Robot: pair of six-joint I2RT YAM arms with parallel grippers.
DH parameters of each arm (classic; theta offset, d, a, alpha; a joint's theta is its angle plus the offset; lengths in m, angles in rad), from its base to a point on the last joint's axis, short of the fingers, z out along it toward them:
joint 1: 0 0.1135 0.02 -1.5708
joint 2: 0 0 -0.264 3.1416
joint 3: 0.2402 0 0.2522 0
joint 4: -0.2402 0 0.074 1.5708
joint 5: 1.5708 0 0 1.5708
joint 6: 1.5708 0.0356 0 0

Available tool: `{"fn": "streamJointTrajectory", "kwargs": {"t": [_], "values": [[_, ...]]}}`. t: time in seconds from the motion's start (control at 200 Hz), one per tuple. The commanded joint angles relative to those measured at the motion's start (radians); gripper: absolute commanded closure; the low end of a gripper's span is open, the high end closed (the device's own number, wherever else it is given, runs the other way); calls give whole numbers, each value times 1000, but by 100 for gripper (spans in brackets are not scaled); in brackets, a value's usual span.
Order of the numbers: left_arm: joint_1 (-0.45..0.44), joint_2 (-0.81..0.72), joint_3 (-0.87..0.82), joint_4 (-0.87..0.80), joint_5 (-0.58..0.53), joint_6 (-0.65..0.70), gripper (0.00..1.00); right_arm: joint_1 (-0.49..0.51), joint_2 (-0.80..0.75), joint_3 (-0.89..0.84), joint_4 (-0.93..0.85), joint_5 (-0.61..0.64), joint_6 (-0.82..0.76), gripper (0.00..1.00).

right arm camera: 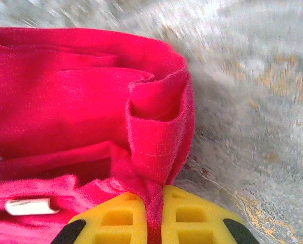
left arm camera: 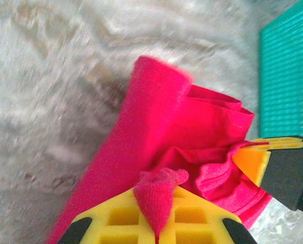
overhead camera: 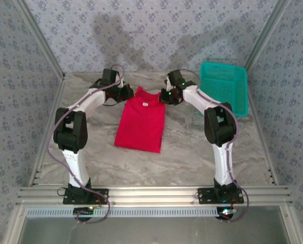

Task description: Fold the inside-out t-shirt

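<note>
Fabric of the red t-shirt (overhead camera: 140, 124) is held up by its far end near the middle of the table (overhead camera: 192, 157), as a narrow rectangle with its collar end far and its hem near. No sleeves are seen sticking out at the sides, so the sideways folds are judged to be done already. A small white tag (overhead camera: 145, 104) is seen just below the collar, on the outer face.

At the far left corner of the shirt the left gripper (overhead camera: 127, 94) is closed on a pinch of the cloth. In the left wrist view a tuft of red is squeezed between its yellow fingers (left arm camera: 115, 218). At the far right corner the right gripper (overhead camera: 167, 95) is likewise clamped on the shoulder edge, with a red fold caught between its fingers (right arm camera: 192, 213).

What is left is judged to be the lengthwise fold: the far end is to be carried toward the near hem and then released. A teal basket (overhead camera: 225, 86) is stood at the far right of the table, apart from the shirt.
</note>
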Motion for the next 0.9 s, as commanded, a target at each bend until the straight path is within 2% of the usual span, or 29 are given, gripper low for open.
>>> {"fn": "streamJointTrajectory", "kwargs": {"t": [0.0, 0.22, 0.315, 0.565, 0.695, 0.894], "values": [[7, -43, 107, -49, 37, -18, 100, -34, -72, 120, -42, -71, 33, 100], [27, 9, 492, -135, 68, -67, 100, -78, -43, 466, -168, -117, 68, 100], [28, 27, 582, -150, 68, -96, 100, -87, -43, 546, -180, -136, 85, 100], [17, 53, 533, -121, 93, -117, 100, -89, -63, 414, -100, -171, 114, 100], [10, 6, 442, -78, 75, -112, 100, -76, -69, 369, -57, -185, 135, 100], [12, -83, 394, -138, 56, -59, 100, -24, -56, 372, -44, -204, 157, 100]]}}
